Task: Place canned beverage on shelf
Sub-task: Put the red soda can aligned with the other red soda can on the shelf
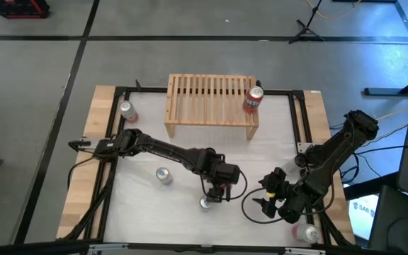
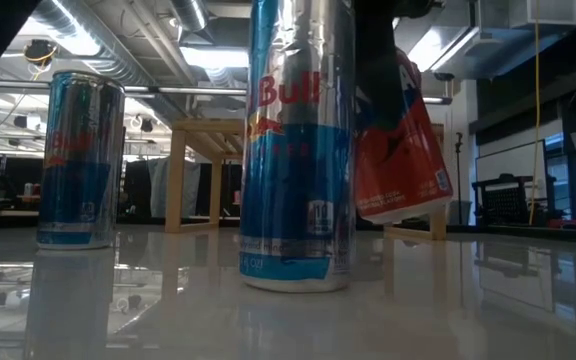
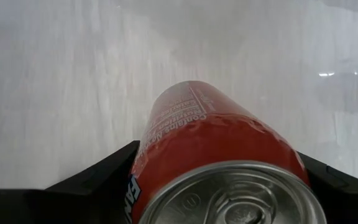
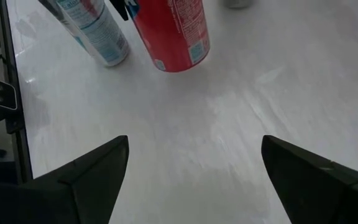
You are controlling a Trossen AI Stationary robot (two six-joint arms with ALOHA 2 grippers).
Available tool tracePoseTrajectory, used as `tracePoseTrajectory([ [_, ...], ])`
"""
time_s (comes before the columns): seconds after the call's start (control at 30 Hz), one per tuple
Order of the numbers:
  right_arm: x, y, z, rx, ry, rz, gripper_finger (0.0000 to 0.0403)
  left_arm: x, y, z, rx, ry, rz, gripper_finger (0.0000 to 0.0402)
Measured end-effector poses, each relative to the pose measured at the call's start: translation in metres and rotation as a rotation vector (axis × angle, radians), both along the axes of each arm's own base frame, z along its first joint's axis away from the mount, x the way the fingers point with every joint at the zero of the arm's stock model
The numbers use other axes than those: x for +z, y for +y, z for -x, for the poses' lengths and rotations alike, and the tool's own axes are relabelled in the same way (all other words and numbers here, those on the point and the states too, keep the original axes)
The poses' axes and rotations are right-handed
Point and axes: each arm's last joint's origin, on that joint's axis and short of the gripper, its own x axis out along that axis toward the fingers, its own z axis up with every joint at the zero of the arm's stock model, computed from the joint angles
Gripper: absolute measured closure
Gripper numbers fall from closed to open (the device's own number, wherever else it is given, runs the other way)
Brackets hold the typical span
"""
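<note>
One low light-wood slatted shelf [image 1: 211, 103] is recorded at the far middle of the white table [image 1: 190, 152]. One red aluminium can [image 1: 253, 100] is already stood on the shelf's top at its right end. A second red aluminium can [image 3: 213, 155] is held between the fingers of the left gripper [image 1: 218, 190], near the middle of the table's near edge; in the low view this can [image 2: 400, 150] hangs tilted and lifted off the surface, close beside a tall blue-and-silver can [image 2: 298, 150] standing upright at the near edge. Further blue-and-silver cans are listed on the table: one [image 1: 163, 176] left of the near middle, one [image 1: 127, 110] by the far left corner, off the shelf. One red-and-silver can [image 1: 307, 233] stands at the near right corner. The right gripper [image 1: 269, 200] is recorded with fingers spread wide and nothing between them, hovering near the near right of the table. Progress is judged partial: one can shelved, one grasped and raised but not yet carried to the shelf; the transfer across the table and the set-down on the slats remain.
</note>
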Motion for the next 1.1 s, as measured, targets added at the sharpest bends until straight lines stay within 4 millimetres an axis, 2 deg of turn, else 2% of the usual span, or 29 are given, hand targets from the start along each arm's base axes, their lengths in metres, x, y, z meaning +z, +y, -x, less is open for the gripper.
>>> tracePoseTrajectory([
  [0.1, 0.0, 0.0, 0.0, -0.004, -0.008, 0.004, 0.0047, 0.004, -0.002, 0.001, -0.005, 0.001, -0.006, 0.0103],
  [0.23, 0.0, 0.0, 0.0, -0.006, -0.012, 0.008, 0.0047, 0.02, -0.003, 0.002, -0.006, -0.002, 0.015, 0.0103],
  [0.37, 0.0, 0.0, 0.0, -0.006, -0.012, 0.008, 0.0047, 0.033, -0.001, 0.009, 0.014, 0.053, 0.005, 0.0103],
  [0.47, 0.0, 0.0, 0.0, -0.003, -0.011, 0.011, 0.0047, 0.035, 0.002, 0.014, 0.021, 0.104, -0.007, 0.0103],
  [0.67, 0.0, 0.0, 0.0, 0.008, -0.016, 0.03, 0.0047, 0.021, 0.002, 0.014, 0.02, 0.124, -0.027, 0.0103],
  [0.87, 0.0, -0.001, 0.0, 0.008, -0.016, 0.031, 0.0047, -0.002, 0.003, 0.018, 0.028, 0.19, -0.054, 0.0103],
  [1.1, 0.0, -0.001, 0.0, 0.008, -0.017, 0.031, 0.0047, -0.005, 0.007, 0.015, 0.032, 0.172, -0.048, 0.0103],
])
